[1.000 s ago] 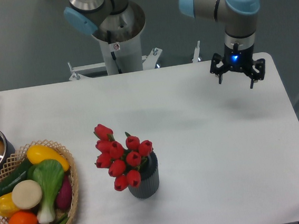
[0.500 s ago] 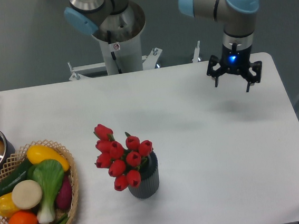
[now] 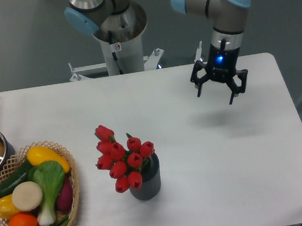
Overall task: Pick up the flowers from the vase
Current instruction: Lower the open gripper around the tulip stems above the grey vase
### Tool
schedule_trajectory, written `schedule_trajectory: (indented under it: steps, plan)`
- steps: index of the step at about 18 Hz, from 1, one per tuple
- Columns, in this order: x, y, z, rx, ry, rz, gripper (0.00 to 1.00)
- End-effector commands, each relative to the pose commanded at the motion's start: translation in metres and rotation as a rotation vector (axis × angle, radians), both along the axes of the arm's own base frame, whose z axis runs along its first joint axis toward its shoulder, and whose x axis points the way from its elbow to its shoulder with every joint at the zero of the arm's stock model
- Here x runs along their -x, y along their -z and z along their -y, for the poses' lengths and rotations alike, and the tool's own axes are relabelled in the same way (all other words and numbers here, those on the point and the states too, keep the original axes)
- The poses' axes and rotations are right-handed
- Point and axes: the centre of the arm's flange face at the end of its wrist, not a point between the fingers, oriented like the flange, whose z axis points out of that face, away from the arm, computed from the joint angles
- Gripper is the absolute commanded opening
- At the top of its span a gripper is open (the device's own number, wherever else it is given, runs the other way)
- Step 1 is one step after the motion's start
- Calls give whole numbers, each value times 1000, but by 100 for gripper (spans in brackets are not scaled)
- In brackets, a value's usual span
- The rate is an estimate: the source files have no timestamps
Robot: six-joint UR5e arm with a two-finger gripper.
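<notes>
Red flowers [image 3: 124,159] stand in the ribbed vase [image 3: 146,180] — well below and left of the gripper [image 3: 218,91], untouched. Gripper has swung left and nearer from the table's [image 3: 251,151] far right edge over the last second, fingers spread, empty. Approach under way, I judge — bunch not yet reached.

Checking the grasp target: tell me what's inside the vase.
The vase holds red flowers, buds leaning left over its rim. Their stems and the vase's inside are covered by the blooms.
</notes>
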Motion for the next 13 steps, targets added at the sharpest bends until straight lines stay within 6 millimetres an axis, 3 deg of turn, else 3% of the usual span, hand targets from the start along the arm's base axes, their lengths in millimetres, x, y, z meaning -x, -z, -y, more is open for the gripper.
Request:
schedule_trajectory:
  steps: [2, 7, 13]
  plan:
    - [-8, 0, -16, -63, 33, 29, 100]
    - [-22, 2, -81, -203, 165, 86, 100]
    - [-31, -13, -114, -404, 235, 169, 100]
